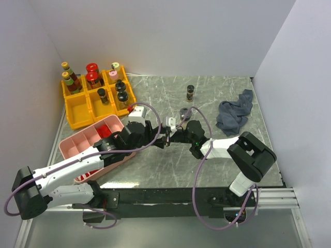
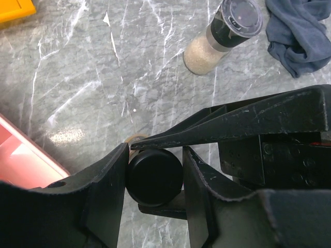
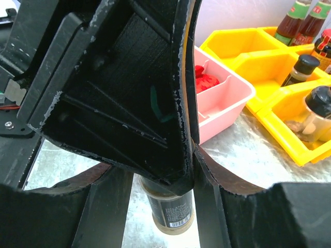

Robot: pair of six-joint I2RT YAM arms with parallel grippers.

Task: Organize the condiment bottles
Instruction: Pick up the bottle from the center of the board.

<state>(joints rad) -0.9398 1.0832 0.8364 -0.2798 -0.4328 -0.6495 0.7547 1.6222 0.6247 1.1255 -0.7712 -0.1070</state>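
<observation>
left gripper [image 2: 155,157] and right gripper [image 3: 164,183] clamping one jar [image 3: 166,213], shaker [image 2: 220,39], cloth [image 2: 297,36] nearby

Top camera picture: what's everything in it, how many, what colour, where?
yellow bins: one block, far-left corner
slim bottles: two, yellow caps, back-left bin
sauce jars: two, red lids, back-middle bin
pale shakers: two, back-right bin
black-capped jars: three, nearer bins
lone jar: one, dark, table's far middle
clear-capped shaker: one, pale, left of cloth
pink tray: one, near left, holding red blocks
cloth: one, blue-grey, right
spice jar: one, black cap, mid-table
left gripper: black, shut on spice jar
right gripper: black, same jar
</observation>
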